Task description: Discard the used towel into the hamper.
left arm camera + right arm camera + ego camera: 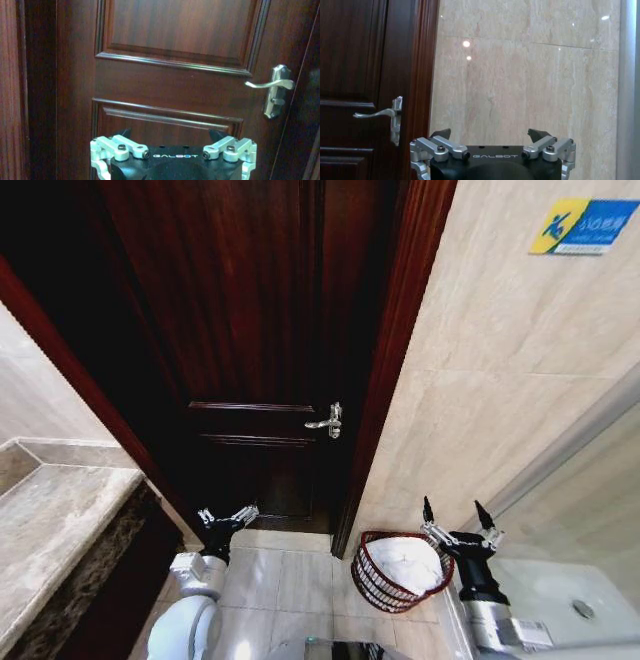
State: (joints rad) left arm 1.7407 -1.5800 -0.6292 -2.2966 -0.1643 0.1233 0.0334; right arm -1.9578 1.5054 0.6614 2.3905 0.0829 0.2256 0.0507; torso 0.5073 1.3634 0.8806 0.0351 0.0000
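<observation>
Head view: hamper (385, 578) beside dark door (250, 350), tiled wall (500, 380).

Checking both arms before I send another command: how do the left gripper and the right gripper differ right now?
The left gripper hangs in front of the dark wooden door, while the right gripper sits by the tiled wall, right beside the hamper. The hamper holds something white; nothing lies near the left gripper. Both grippers point forward, roughly level. Both are open and empty.
</observation>
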